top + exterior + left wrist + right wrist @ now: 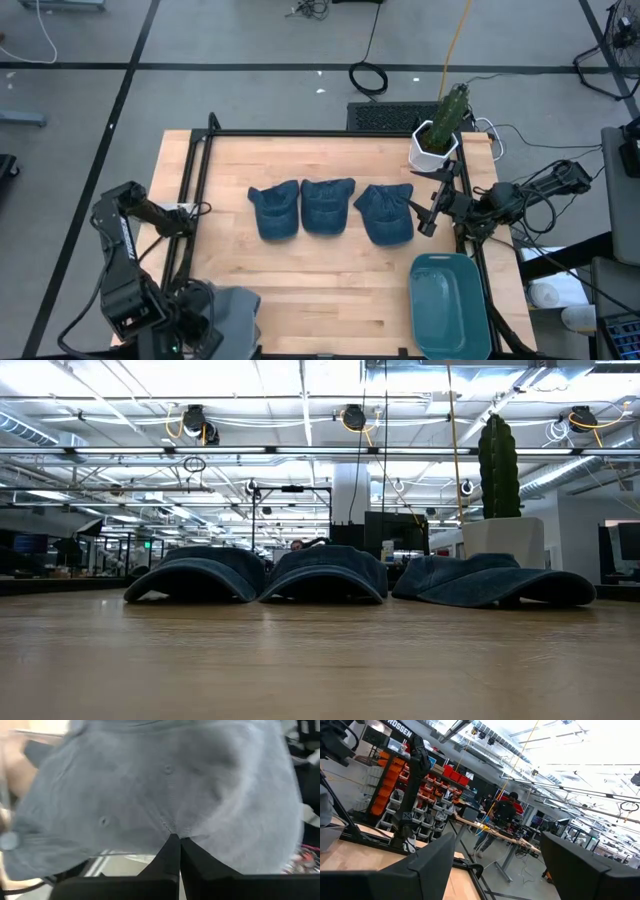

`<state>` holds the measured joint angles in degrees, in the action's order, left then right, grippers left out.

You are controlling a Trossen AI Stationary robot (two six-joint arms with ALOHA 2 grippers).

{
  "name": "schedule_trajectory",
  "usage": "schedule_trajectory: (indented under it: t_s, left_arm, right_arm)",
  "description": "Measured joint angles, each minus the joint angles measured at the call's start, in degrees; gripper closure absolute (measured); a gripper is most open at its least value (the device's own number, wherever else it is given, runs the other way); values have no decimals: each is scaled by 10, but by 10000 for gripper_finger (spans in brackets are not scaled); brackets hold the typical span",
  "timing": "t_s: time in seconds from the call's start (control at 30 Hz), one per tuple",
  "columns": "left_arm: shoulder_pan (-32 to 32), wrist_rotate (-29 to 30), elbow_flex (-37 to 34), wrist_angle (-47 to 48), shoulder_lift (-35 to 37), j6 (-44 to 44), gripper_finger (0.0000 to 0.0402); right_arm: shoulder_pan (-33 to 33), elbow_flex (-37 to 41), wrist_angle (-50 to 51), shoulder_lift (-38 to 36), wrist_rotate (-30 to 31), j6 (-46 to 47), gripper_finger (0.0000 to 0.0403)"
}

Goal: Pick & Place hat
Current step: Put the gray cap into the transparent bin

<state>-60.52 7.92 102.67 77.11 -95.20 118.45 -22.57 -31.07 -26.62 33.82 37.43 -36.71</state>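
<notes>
Your left gripper [175, 842] is raised over the near left corner of the table [330, 275], fingers pressed together and pinching the fabric of a grey hat [232, 312]; in the left wrist view that grey cloth fills nearly the whole picture, with the 2 dark fingertips [170, 851] meeting on it. From above, the hat hangs at the table's front edge, just beside the left arm's wrist. Across the middle of the table you've got 3 blue denim hats in a row: the left denim hat [274, 210], the middle denim hat [327, 205] touching it, and the right denim hat [385, 213] a little apart. The low view shows all 3 resting flat on the wood, brims toward the camera. Your right gripper [428, 212] waits at the table's right edge, just beside the right denim hat, fingers spread apart; its wrist view looks out past the open fingers [427, 865] into the room, where a person [502, 815] stands at a bench. A teal tray [450, 305] lies at the near right corner, and a potted cactus [442, 128] stands at the far right corner.
</notes>
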Motion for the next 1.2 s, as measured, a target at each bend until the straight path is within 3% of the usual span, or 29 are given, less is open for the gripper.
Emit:
schedule_trajectory:
  t_s: [0.13, 0.27, 0.7, 0.8, 1.0, 1.2]
  left_arm:
    - [-3, -3, 8, 9, -1, 39, 401]
    - [-3, -55, 10, 25, -4, 100, 401]
    - [37, -135, 10, 24, -123, 92, 401]
    - [37, -114, 10, 27, -160, 50, 402]
    - [53, -93, 10, 32, -191, -119, 402]
    - [85, 10, 10, -8, -191, -322, 402]
  right_arm:
    - [0, 0, 0, 0, 0, 0, 124]
    - [0, 0, 0, 0, 0, 0, 124]
    - [0, 0, 0, 0, 0, 0, 124]
    - [0, 0, 0, 0, 0, 0, 124]
    - [0, 0, 0, 0, 0, 0, 124]
    - [0, 0, 0, 0, 0, 0, 124]
